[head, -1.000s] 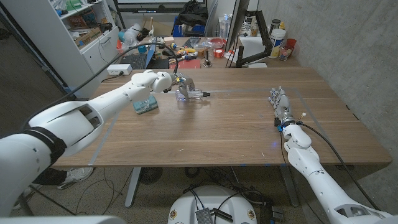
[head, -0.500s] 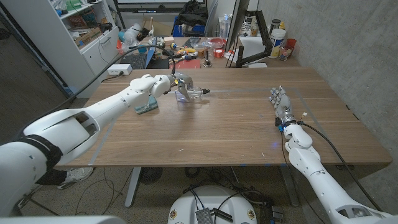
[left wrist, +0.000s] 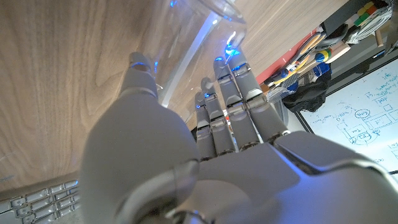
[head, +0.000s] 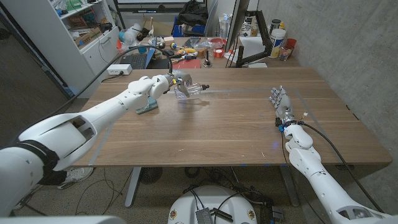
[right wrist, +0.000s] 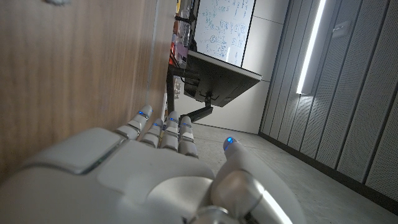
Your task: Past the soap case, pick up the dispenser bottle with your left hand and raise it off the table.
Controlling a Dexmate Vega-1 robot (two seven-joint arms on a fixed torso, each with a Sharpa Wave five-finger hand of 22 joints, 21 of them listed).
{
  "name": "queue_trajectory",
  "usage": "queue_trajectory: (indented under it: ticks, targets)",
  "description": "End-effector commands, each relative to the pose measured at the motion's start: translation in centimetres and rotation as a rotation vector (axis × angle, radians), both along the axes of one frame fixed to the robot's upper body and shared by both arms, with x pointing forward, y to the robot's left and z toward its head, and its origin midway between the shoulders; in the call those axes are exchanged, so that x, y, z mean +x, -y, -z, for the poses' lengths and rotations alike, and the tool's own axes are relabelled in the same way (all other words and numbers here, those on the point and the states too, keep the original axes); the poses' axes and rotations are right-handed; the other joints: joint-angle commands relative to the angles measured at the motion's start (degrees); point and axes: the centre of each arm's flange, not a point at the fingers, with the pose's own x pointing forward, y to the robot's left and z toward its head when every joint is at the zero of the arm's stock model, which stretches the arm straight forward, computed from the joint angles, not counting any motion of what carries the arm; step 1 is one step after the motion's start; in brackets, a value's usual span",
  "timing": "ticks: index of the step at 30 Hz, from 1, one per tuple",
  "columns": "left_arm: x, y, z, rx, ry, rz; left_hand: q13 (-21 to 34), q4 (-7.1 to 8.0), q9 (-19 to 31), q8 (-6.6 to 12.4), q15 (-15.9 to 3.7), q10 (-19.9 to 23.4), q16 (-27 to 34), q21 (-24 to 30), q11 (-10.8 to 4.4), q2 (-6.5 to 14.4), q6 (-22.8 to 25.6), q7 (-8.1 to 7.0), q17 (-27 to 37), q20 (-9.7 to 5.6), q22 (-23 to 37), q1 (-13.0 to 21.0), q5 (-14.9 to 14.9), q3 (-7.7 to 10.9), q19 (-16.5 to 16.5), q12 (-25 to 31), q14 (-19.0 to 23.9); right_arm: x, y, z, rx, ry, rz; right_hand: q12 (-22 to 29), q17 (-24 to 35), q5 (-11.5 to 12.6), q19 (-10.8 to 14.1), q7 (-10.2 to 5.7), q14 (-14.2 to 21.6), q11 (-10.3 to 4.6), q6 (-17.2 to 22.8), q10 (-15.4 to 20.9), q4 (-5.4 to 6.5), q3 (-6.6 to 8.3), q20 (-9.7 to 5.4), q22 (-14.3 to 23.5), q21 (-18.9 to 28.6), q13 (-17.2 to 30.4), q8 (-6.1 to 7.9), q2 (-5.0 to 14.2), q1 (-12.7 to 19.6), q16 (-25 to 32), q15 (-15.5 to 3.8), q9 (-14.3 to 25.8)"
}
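My left hand [head: 169, 81] grips the clear dispenser bottle [head: 188, 90], tilted, just beyond the soap case [head: 146, 105]. Smooth plastic could slip. Right hand [head: 281, 103] holds nothing, fingers extended.

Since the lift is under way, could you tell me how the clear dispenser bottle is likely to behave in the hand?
The dispenser bottle looks clear and hard-walled, so probably stiff and somewhat slippery. Little content shows through it, so it is likely light. The left hand grips its side with the pump sticking out sideways, so it may twist in the fingers.
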Motion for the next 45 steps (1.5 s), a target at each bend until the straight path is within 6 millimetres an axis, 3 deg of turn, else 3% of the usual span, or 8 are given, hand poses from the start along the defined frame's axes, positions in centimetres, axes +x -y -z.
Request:
queue_trajectory:
  ticks: [1, 45]
  targets:
    - [-0.5, -0.4, -0.5, -0.050, 0.033, 0.014, 0.1, -0.43, 0.3, -0.10, -12.44, 11.9, -0.4, 0.5, -11.43, 8.3, 9.2, -4.80, 0.0, -4.90, 0.0, 8.4, 0.0, 3.97, 2.8, 0.4, 7.5, -0.1, 0.0, -0.1, -0.004, 0.004, 0.007, -0.1, 0.2, 0.2, 0.4, -0.11, 0.3, 0.23, 0.4, 0.5, -0.07, -0.26, -3.58, 0.1, -0.2, 0.2, 0.22, 0.21, -0.7, -0.1, 0.04, 0.3]
    - [-2.5, -1.0, -1.3, -0.171, 0.163, 0.053, -0.5, 0.51, 0.3, -0.99, -12.35, 12.9, -1.7, 1.0, -11.43, 8.7, 10.1, -4.64, -0.4, -5.09, -0.1, 8.0, -0.7, 4.22, 4.4, -0.3, 8.7, -1.0, 0.2, -0.1, -0.001, 0.025, 0.006, -0.1, 0.2, 0.2, 0.8, -0.06, 0.3, 0.19, 0.4, 0.5, -0.13, -0.32, -3.53, 0.1, -1.2, 0.2, 0.21, 0.13, -0.7, -0.2, 0.04, 0.3]
